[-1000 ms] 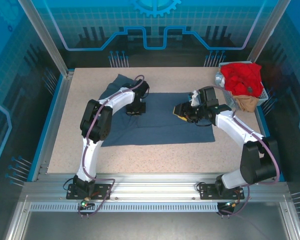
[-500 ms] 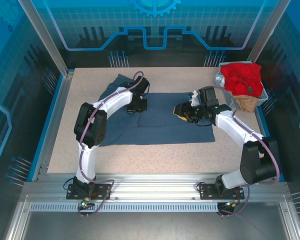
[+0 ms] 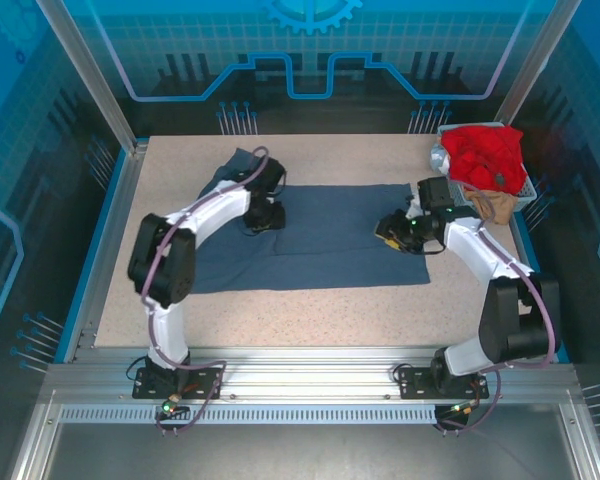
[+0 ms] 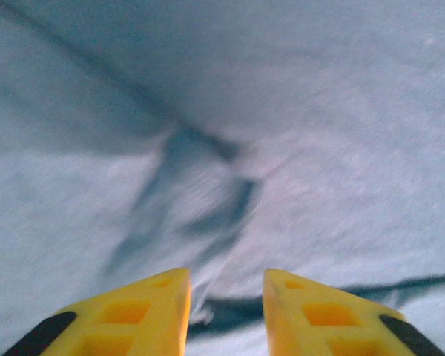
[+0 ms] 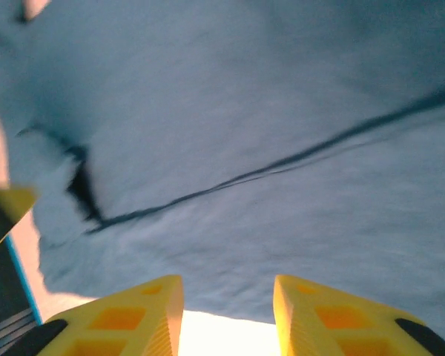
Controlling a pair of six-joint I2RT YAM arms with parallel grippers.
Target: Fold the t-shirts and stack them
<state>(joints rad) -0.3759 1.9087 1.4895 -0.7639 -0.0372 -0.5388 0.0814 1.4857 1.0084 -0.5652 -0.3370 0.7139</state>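
Observation:
The dark slate-blue t-shirt lies spread flat across the middle of the table. My left gripper hovers above its left part near a sleeve, open, over a blurred crease in the cloth, with nothing between the fingers. My right gripper is open near the shirt's right edge; the blue cloth lies just ahead of the fingertips, with bare table between them. The bright red t-shirt is heaped in the basket, the tan one hanging below it.
The small grey wire basket stands at the table's far right corner, just beyond my right arm. A blue raised rim borders the speckled tabletop. A shirt sleeve sticks out toward the back left.
My left gripper has risen over the shirt and my right gripper has slid right toward its edge. The cloth between them lies as before.

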